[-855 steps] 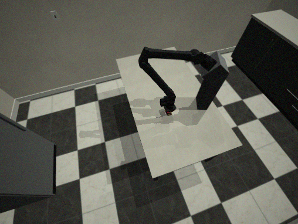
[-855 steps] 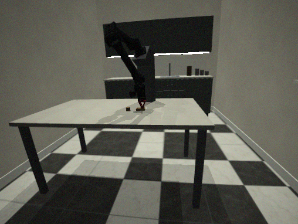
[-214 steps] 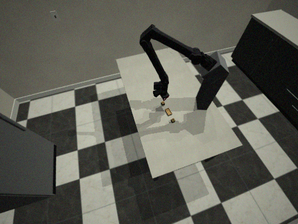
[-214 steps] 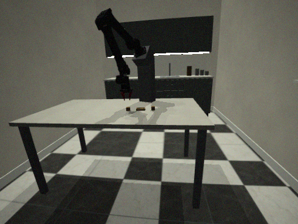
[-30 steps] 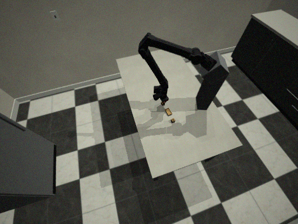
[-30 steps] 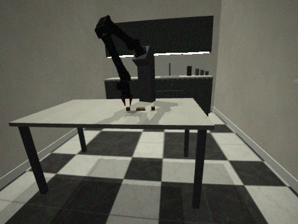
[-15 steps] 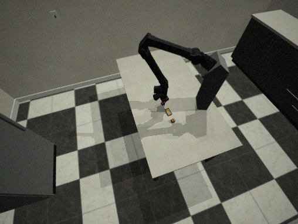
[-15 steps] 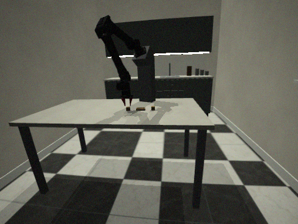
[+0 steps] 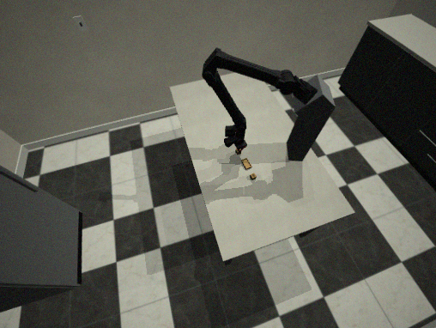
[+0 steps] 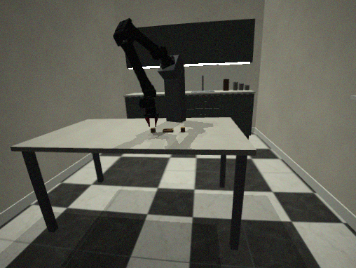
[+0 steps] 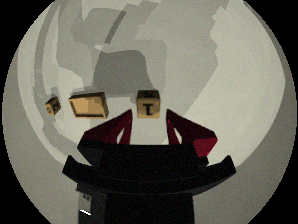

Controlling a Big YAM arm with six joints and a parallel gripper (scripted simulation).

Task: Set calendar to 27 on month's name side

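A black, matte six-joint arm point(image 9: 232, 100) bends down over a pale, smooth table point(image 9: 275, 223), its gripper point(image 10: 151, 121) hanging just above a small tan cube point(image 10: 153, 130) that rests on the tabletop. The dark red fingers taper to points and stand partly spread with nothing between them; in the exterior view their tips are above the cube, not touching it. In the wrist view the cube point(image 11: 148, 104) sits ahead of the fingertips, centred between them, with a dark mark on the face toward the camera.

Beside it lies the tray point(image 9: 246, 163), a shallow wooden rectangle with a raised rim, flat on the table and holding neither cube. A second cube point(image 9: 253, 176), the same boxy tan block, stands on the far side of the tray from the gripper, apart from it. The three pieces form a short row: cube, tray, cube point(image 10: 182, 129).

The arm rises from a dark, slab-sided pedestal point(image 9: 310, 120) standing on the table. Angular grey shadows fall across the tabletop around the pieces. The floor point(image 9: 142, 240) is glossy checkered tile.
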